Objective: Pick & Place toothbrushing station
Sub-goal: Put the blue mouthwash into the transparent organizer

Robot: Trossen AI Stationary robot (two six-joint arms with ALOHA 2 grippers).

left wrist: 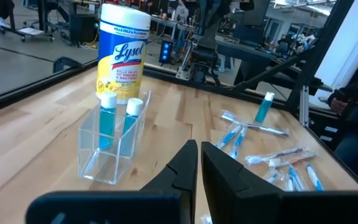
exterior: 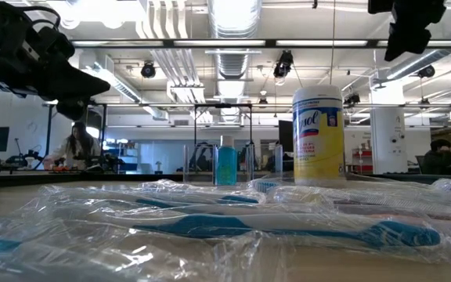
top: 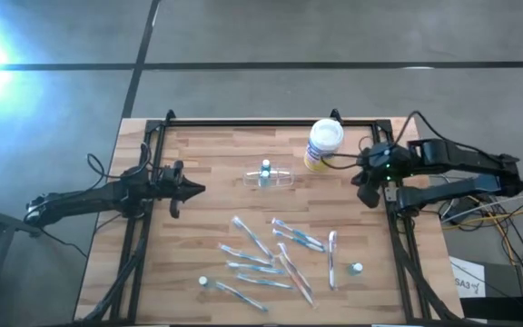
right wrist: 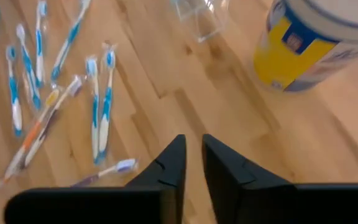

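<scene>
Left claw [top: 198,190] clenched, empty, above bare counter [top: 198,145] near left edge. Toothbrushing station [top: 270,176] mid-counter toward far edge, apart from Lysol canister [top: 324,145]. Right claw [top: 368,188] nearly clenched, empty, over right edge.

Obstacles around the clear holder [top: 270,177]: round canister [top: 324,145] near it, toward the right arm; wrapped toothbrushes [top: 271,257] lying close together on the near side. Free room: bare table [top: 207,163] between holder and left arm.
</scene>
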